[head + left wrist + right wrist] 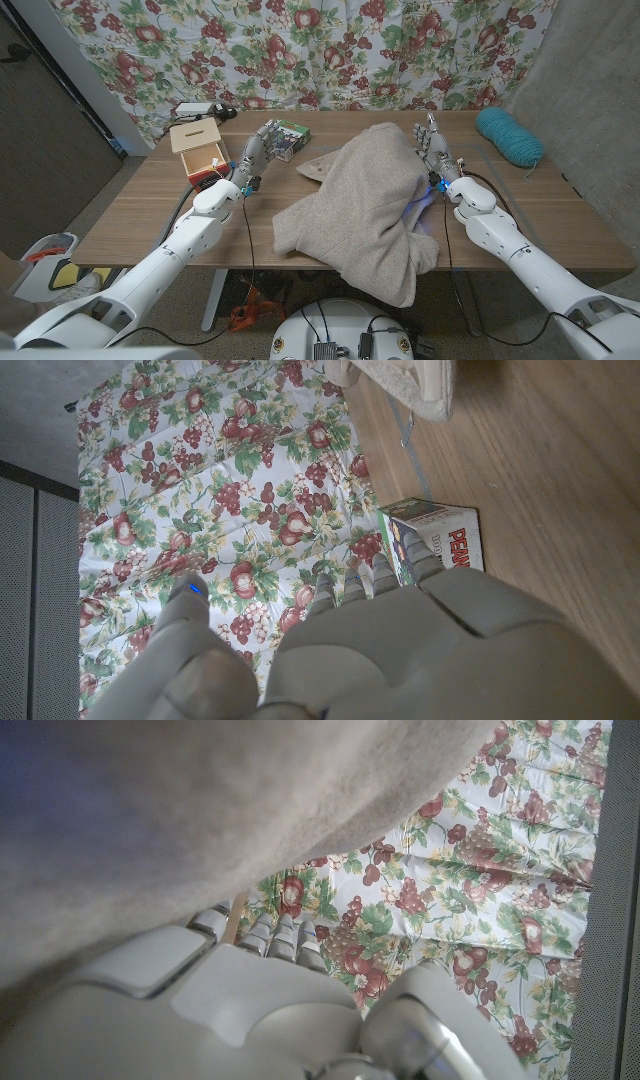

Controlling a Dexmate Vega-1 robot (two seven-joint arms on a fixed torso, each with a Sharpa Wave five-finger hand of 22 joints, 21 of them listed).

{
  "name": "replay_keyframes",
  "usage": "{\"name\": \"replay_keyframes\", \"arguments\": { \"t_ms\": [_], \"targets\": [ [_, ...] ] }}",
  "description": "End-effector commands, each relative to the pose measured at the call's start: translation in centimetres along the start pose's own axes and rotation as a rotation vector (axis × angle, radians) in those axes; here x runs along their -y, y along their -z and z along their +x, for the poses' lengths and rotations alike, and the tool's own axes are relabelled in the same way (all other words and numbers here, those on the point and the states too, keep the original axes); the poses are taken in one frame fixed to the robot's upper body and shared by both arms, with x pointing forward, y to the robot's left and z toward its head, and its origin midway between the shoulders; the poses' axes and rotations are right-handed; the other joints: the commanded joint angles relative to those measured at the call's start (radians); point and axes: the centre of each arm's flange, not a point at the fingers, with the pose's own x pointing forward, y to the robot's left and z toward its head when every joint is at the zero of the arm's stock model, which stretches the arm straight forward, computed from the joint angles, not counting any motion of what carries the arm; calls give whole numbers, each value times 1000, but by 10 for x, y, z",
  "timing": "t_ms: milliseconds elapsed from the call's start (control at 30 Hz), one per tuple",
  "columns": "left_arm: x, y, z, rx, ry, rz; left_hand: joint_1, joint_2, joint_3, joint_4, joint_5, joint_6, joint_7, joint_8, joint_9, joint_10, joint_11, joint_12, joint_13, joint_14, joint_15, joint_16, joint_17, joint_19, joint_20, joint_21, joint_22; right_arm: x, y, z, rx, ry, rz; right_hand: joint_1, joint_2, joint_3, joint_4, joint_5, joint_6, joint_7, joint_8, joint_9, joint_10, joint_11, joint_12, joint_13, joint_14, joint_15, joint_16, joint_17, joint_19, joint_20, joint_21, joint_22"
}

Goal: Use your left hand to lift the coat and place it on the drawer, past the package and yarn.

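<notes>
Left hand (256,155) fingers apart, empty; should reach right of fingers, bunch beige wool coat (365,205) firmly.

both arms reach fwd over the table from the bottom corners. left hand (254,155) upright, fingers (352,582) straight & close together, holding nothing. right hand (433,146) also upright, fingers (282,934) extended, nothing in it, wrist bent slightly inward.
</notes>
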Motion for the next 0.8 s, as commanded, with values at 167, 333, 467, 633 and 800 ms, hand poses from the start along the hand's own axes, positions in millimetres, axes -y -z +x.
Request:
{"name": "replay_keyframes", "arguments": {
  "t_ms": [167, 333, 467, 633, 800],
  "targets": [
    [14, -1, -2, -1, 45, -1, 5, 2, 6, -2, 7, -10, -1, -1, 2, -13, 6, -3, 3, -16, 3, -2, 1, -9, 6, 1, 1, -1, -1, 1, -1, 1, -4, 7, 2, 0, 4, 2, 6, 0, 4, 5, 8, -2, 5, 4, 3, -2, 5, 5, 8, -2, 5, 2],
    [18, -2, 0, -8, 61, 5, 5, 2, 6, -2, 7, -11, -2, -1, 2, -13, 6, -2, 3, -19, 5, -2, 1, -10, 6, 1, 1, 1, -1, 0, 2, 6, -4, 8, 2, 0, 3, 2, 6, 0, 4, 5, 8, -2, 5, 4, 3, -2, 5, 5, 8, -2, 5, 2],
    [22, -4, 0, -5, 70, 2, 5, 2, 6, -2, 7, -12, 0, -1, 2, -15, 8, -2, 3, -22, 8, -1, 1, -14, 9, 0, 1, 3, -2, -1, 3, 11, -6, 8, 2, -1, 3, 2, 6, 0, 4, 5, 8, -2, 5, 4, 3, -2, 5, 5, 8, -2, 5, 2],
    [24, -4, 0, -18, 73, -2, 5, 2, 6, -2, 7, -12, 1, 0, 2, -15, 8, -2, 3, -26, 9, -1, 1, -22, 5, -1, 1, 4, -3, -2, 3, 16, -8, 8, 2, -1, 3, 2, 6, 0, 4, 5, 8, -2, 5, 4, 3, -1, 5, 4, 8, -2, 5, 2],
    [26, -5, 0, -68, 60, 18, 7, 5, 8, -2, 8, -15, 0, -1, 2, -19, 7, -2, 3, -32, 13, -1, 1, -27, 7, -2, 1, 6, -4, -3, 2, 21, -12, 8, 2, -1, 3, 2, 6, 0, 4, 5, 8, -2, 5, 4, 3, -1, 5, 4, 8, -3, 5, 2]
  ]
}}
